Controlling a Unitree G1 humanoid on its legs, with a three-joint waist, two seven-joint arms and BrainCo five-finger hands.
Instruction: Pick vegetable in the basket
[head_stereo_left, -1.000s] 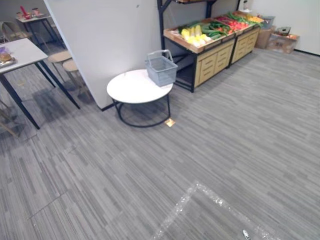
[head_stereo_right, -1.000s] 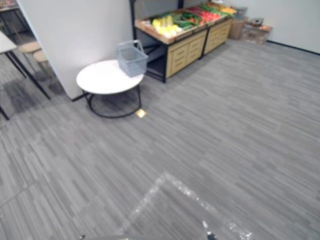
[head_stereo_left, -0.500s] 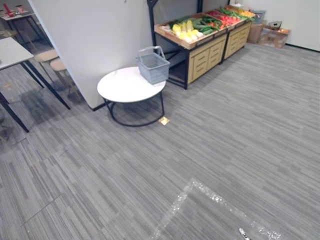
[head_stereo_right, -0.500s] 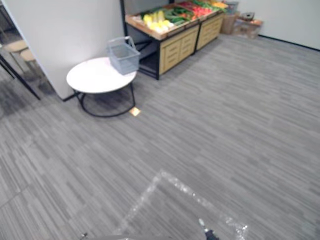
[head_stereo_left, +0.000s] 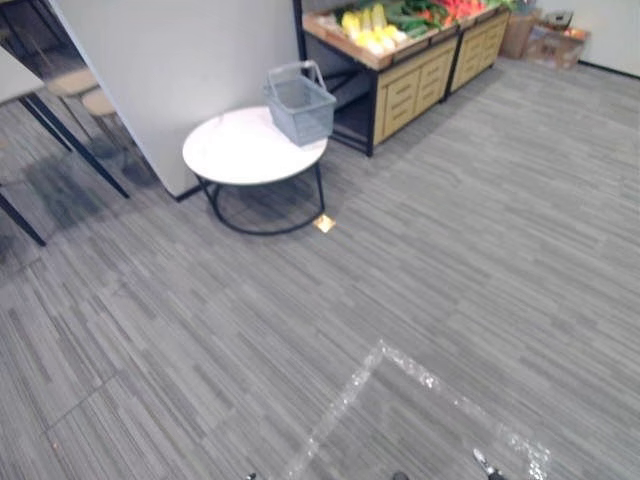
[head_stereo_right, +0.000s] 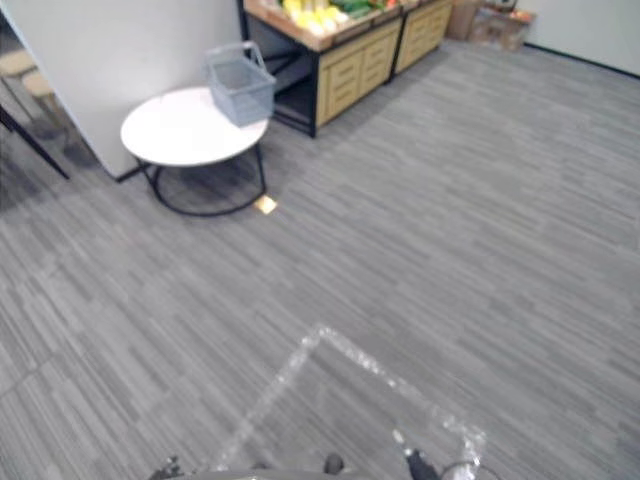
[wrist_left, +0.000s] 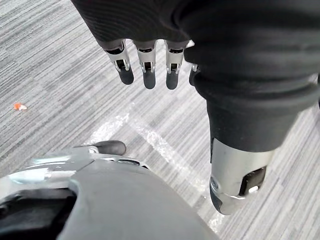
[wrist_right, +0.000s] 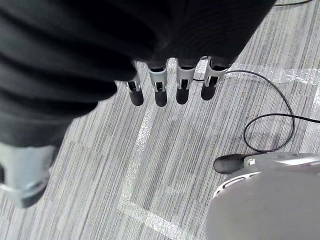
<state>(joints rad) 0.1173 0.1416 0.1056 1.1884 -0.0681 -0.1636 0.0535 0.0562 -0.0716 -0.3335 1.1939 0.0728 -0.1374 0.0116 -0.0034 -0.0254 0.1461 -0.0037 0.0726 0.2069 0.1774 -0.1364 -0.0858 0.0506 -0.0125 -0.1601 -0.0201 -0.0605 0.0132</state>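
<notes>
Basket (head_stereo_left: 300, 102) sits at far edge of round surface (head_stereo_left: 235, 155), just beside veg stand (head_stereo_left: 405, 88). Veg (head_stereo_left: 366, 20) lies on stand top, well apart from me. My left hand (wrist_left: 145, 62) and right hand (wrist_right: 160, 86): fingers straight, slightly spread, holding nothing, above carpet floor (head_stereo_left: 450, 250).

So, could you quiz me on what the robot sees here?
1. True or false: the grey basket stands on the round white table.
2. The left robot hand holds: A nothing, B a pepper, C a handle.
3. Fill the gap: the yellow vegetables lie on the wooden ___ with drawers.
Key: 1 true; 2 A; 3 stand.
</notes>
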